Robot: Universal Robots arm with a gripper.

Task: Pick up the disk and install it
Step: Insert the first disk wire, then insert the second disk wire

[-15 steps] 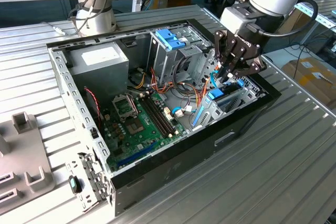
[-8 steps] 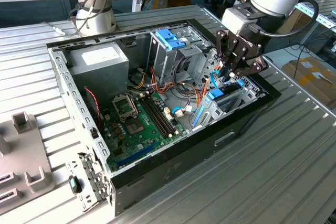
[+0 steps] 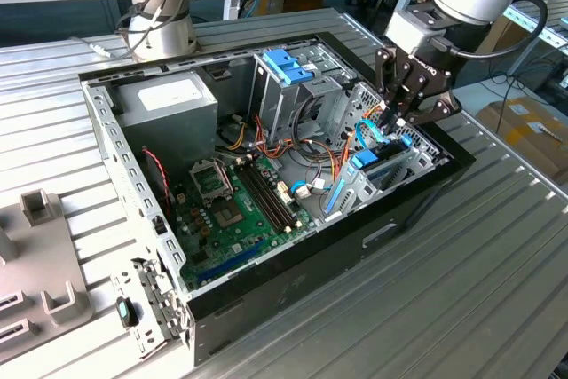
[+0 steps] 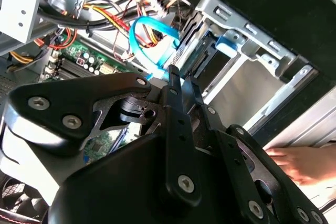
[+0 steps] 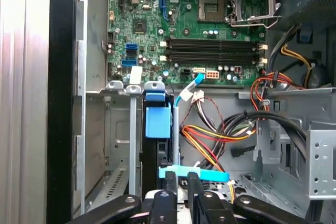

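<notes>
1. Looking at the exterior view: open PC case [image 3: 266,326] lies on a ribbed metal table [image 3: 461,290]; gripper [image 3: 399,120] hangs over the case's end at the exterior view's right, fingers slightly apart w/ nothing between them; just below it the disk [image 3: 383,169] stands on edge in a metal drive bay [image 3: 424,153], light-blue rail showing on top; green motherboard [image 3: 235,210] in the middle of the case; power supply [image 3: 169,99] at the far corner; darker blue bracket [image 3: 288,64] sits atop the drive cage [image 3: 293,95].
2. Second wrist view: black gripper [image 4: 178,77] fills the foreground, fingers [image 4: 172,80] side by side with a small gap, empty; light-blue cable [image 4: 149,45] loops right at the tips; disk [image 4: 199,45] sits beyond it inside the silver bay [image 4: 247,45], blue tab at its edge; a person's hand [image 4: 302,163] rests outside the case, near the gripper body.
3. First wrist view: gripper [image 5: 179,178] tips slightly open, touching a light-blue strip [image 5: 193,173]; disk [image 5: 157,124] is seated edge-up in the bay slot [image 5: 118,145], blue latch over it; motherboard [image 5: 199,30] w/ RAM slots past it; red, yellow & black wires [image 5: 220,135] beside the slot.
</notes>
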